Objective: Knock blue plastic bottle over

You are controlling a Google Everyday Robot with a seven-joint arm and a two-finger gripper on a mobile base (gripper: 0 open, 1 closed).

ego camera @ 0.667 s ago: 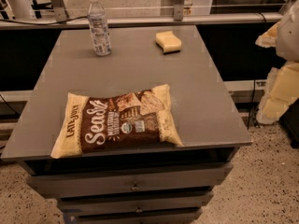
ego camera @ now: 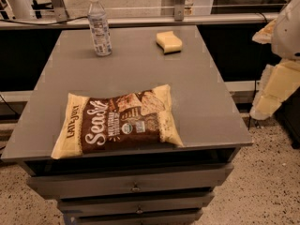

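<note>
Bottle of clear bluish plastic stands upright, jaws far right.

Dim, warm overhead light falls on the scene. The grey table shows a faint sheen across its top, and the recess above the drawers lies in deep shadow. The whole view is soft. The gripper, at the right edge beside the table, looks pale and blurred.

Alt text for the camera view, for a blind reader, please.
A blue plastic bottle stands upright at the far left of a grey table, a yellow sponge to its right, a snack bag lying nearer. The gripper hangs beyond the table's right edge.
</note>
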